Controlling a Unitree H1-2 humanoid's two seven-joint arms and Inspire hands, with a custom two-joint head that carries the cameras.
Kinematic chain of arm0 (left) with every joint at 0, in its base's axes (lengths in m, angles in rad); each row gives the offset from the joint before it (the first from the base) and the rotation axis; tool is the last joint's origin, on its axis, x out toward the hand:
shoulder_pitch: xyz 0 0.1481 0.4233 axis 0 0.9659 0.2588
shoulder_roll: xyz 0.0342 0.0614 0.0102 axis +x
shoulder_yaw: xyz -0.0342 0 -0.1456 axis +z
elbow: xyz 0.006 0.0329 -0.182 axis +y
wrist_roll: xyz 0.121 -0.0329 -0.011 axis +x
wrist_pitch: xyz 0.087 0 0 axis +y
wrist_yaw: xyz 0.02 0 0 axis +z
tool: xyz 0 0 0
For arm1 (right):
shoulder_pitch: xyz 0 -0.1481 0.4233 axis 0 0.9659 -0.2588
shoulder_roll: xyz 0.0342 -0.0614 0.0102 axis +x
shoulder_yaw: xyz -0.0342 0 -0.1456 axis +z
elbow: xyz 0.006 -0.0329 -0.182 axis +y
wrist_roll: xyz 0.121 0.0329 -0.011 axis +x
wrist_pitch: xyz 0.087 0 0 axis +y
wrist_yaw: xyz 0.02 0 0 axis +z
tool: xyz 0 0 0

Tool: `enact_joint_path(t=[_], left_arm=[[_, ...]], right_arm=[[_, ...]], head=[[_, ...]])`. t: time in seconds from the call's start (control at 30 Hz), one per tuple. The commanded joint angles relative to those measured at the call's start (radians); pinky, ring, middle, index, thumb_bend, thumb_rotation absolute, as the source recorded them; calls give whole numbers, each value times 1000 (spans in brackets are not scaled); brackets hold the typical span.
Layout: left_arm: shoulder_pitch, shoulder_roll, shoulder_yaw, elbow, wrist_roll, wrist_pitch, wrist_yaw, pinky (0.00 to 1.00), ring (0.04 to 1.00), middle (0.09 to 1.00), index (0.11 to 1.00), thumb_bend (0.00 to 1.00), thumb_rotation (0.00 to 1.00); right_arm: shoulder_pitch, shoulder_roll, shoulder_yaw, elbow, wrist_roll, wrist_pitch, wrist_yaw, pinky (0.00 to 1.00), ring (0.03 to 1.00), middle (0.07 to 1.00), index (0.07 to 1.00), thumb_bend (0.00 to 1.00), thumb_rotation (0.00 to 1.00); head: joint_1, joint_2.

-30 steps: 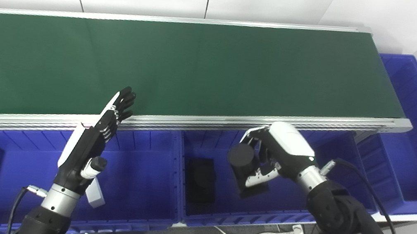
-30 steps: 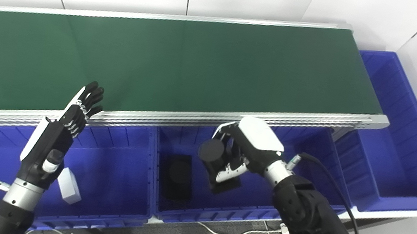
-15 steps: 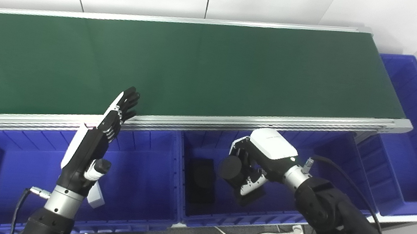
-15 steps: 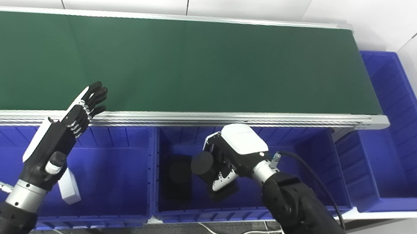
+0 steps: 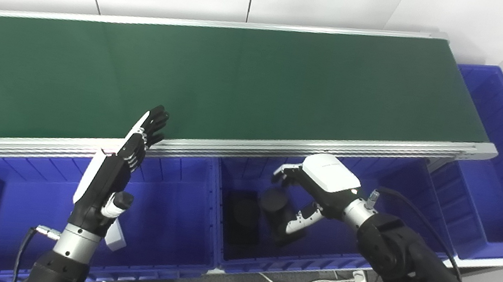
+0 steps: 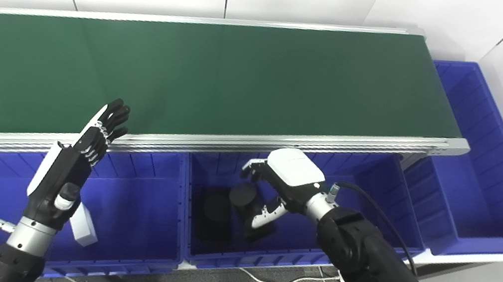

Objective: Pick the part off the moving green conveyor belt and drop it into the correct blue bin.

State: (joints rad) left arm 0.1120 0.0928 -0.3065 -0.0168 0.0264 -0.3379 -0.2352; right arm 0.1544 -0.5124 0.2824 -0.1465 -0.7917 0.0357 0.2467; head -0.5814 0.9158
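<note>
Right robot hand [image 5: 309, 190], fingers spread, hovers above the black part [image 5: 274, 202] in the middle bin [image 6: 294, 256]; left robot hand [image 6: 78, 154] flat, empty. Belt [image 5: 240, 84] bare in both views.

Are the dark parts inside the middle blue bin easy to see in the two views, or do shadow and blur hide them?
In the left eye view the black part under the right hand merges with the shadowed floor of the middle bin; its edges look soft. In the right eye view it shows no clearer, and the other dark part is equally dim.
</note>
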Motion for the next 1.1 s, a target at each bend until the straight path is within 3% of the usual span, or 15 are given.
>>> enact_joint_path(t=[0.0, 0.17, 0.37, 0.5, 0.67, 0.9, 1.07], left_arm=[[-6, 0, 3, -26, -7, -21, -9, 929, 963, 955, 956, 1000, 1000], [-8, -2, 3, -19, -9, -29, -10, 926, 962, 956, 960, 1000, 1000], [-8, -4, 4, -13, -4, -35, -7, 927, 965, 956, 959, 1000, 1000], [-7, -2, 4, -10, -8, -36, -10, 935, 967, 959, 959, 1000, 1000], [-4, -4, 5, -20, -5, -21, -8, 937, 962, 956, 953, 1000, 1000], [-1, -11, -4, -10, 11, -26, -6, 933, 956, 946, 950, 1000, 1000], [3, -19, -6, 6, 16, -43, -1, 927, 954, 947, 945, 1000, 1000]], right_arm=[[-1, -18, -14, -44, 0, 23, 24, 991, 993, 973, 934, 1000, 551], [2, -20, -21, -54, -4, 18, 58, 958, 1000, 1000, 955, 1000, 594], [7, -22, -36, -81, 15, 7, 79, 789, 949, 990, 949, 1000, 620], [21, -11, -72, -149, 63, 27, 107, 680, 899, 973, 935, 1000, 617], [61, 52, -117, -282, 172, 43, 104, 665, 856, 930, 920, 1000, 604], [113, 162, -124, -360, 304, -49, 19, 654, 823, 892, 898, 1000, 671], [141, 208, -103, -334, 398, -196, -48, 697, 844, 901, 899, 1000, 748]], head=[[1, 0], [2, -1], [6, -3], [23, -6], [62, -17], [165, -42], [220, -60]])
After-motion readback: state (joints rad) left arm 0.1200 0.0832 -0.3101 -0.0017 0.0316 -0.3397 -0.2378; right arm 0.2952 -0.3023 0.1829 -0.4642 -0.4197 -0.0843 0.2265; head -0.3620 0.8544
